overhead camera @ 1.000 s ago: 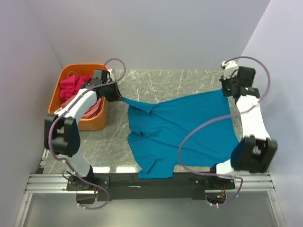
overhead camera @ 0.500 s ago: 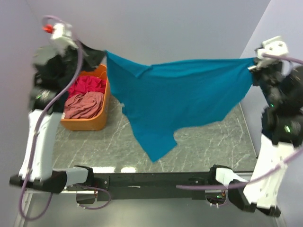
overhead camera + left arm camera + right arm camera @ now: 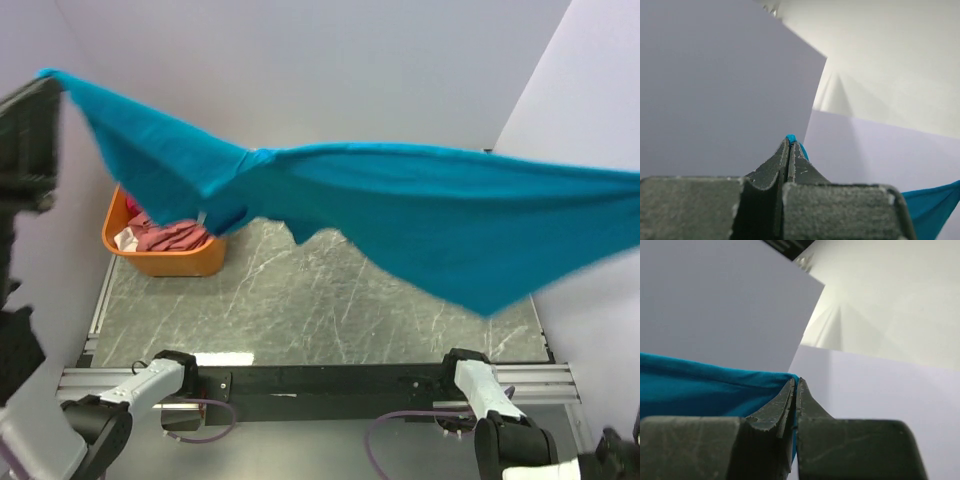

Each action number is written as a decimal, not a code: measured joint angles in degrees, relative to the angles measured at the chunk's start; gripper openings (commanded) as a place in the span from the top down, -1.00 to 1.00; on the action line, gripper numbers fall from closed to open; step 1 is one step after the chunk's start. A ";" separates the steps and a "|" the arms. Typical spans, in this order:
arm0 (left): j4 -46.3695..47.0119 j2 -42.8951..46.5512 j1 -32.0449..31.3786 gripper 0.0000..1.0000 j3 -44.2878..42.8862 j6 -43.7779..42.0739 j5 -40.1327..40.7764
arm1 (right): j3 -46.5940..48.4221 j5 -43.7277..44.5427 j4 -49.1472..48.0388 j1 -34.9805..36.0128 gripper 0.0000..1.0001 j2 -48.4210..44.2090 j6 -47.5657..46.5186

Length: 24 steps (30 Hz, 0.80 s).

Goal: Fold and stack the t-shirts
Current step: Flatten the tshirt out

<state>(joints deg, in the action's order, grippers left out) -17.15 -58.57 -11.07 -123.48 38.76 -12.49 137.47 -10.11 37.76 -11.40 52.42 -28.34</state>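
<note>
Bright, even light here. The teal t-shirt (image 3: 400, 215) smears with motion blur towards its right end, and below it glare spots the table (image 3: 330, 305).

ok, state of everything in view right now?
teal t-shirt: held aloft, stretched between both grippers, unfolded.
left gripper: shut on teal t-shirt.
right gripper: shut on teal t-shirt.
orange basket: upright on table, holding shirts.
pink shirts: crumpled in basket.

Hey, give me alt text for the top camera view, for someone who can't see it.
A teal t-shirt hangs stretched in the air across the whole width of the view, above a grey marbled table. Below its left part, an orange basket on the table holds crumpled pink shirts.
</note>
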 measured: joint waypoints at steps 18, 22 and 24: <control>11.56 -15.76 0.15 0.99 31.30 4.09 -3.30 | -55.04 6.36 -14.60 0.76 1.00 -3.76 0.20; 11.41 -34.62 0.04 0.99 42.12 4.46 -4.20 | -75.84 7.13 -19.04 0.76 1.00 1.97 -1.57; 9.44 -43.19 0.02 0.99 43.50 4.42 -4.37 | -83.27 7.10 -21.75 0.76 1.00 4.98 -2.29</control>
<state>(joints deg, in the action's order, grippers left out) -7.70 -101.75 -11.05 -79.99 43.18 -16.86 54.19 -3.01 16.01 -10.63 57.41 -30.63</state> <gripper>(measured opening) 0.013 0.026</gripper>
